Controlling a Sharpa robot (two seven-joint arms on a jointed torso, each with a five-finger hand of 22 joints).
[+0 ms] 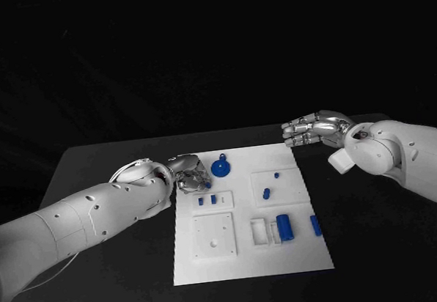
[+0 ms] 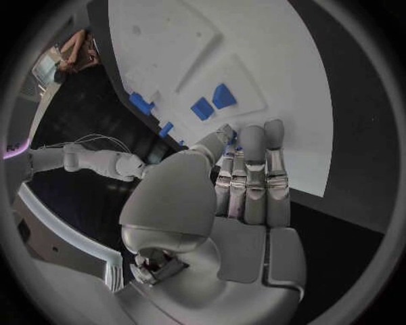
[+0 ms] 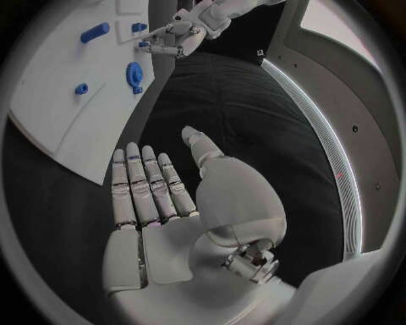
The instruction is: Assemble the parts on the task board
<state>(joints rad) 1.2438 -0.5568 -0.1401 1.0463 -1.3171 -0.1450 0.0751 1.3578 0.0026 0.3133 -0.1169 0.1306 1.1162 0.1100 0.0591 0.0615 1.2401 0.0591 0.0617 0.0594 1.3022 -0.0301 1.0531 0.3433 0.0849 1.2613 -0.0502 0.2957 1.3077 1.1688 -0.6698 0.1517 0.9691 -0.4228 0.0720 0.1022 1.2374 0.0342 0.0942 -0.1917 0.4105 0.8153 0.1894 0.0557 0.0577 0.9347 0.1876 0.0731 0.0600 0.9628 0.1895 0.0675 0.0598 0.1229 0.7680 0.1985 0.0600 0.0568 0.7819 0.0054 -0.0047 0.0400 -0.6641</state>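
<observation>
The white task board [image 1: 299, 252] lies mid-table with blue parts on it. A round blue part [image 1: 220, 167] sits near its far edge, also in the right wrist view [image 3: 134, 73]. Two small blue blocks [image 1: 209, 200] lie on the left side and appear in the left wrist view [image 2: 212, 103]. A blue cylinder [image 1: 284, 224] and a slim blue piece [image 1: 315, 224] lie on the right. My left hand [image 1: 187, 173] is down at the board's far-left corner, fingers curled, holding nothing. My right hand [image 1: 315, 129] hangs over the black table beyond the far-right corner, fingers extended and empty [image 3: 148, 186].
Two more small blue pieces [image 1: 267, 192] [image 1: 277, 175] lie in the board's right middle. A raised white square plate [image 1: 213, 234] and a white slot block [image 1: 259, 231] stand on the near half. Black table [image 1: 400, 248] surrounds the board on all sides.
</observation>
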